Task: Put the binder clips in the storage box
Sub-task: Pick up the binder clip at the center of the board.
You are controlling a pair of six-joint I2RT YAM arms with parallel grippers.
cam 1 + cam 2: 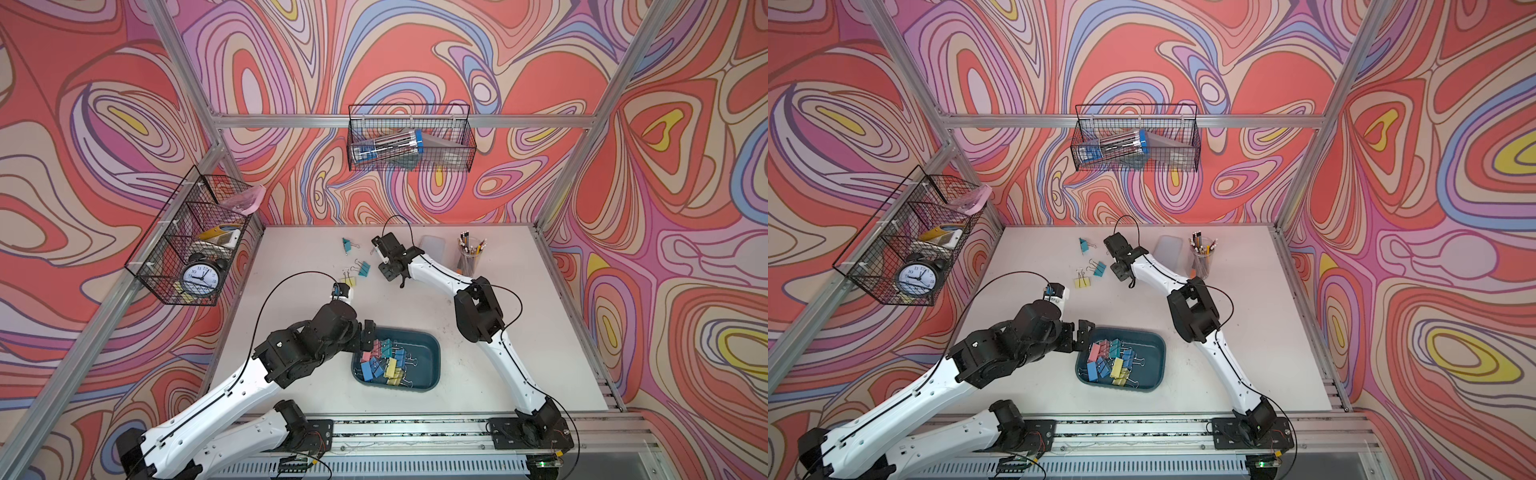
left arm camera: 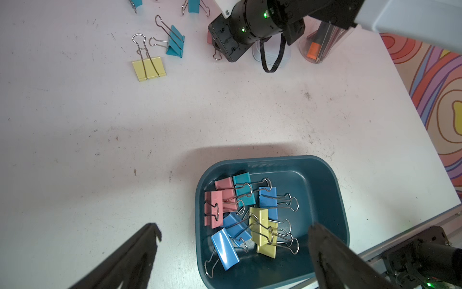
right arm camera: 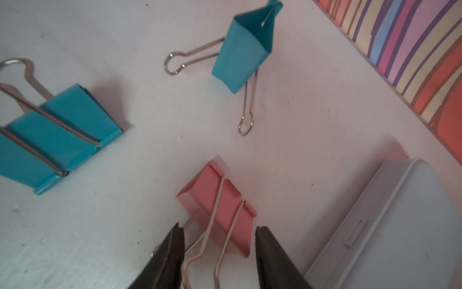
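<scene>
In a top view, the storage box (image 1: 424,361) at the front holds most binder clips (image 1: 384,361). Left wrist view: your left gripper (image 2: 233,226) hangs at its edge, jaws wide and empty. Right wrist view: your right gripper (image 3: 220,232) straddles the pink clip (image 3: 217,202) at its handles, jaws half-wide. Next, I judge, pinch and lift.
</scene>
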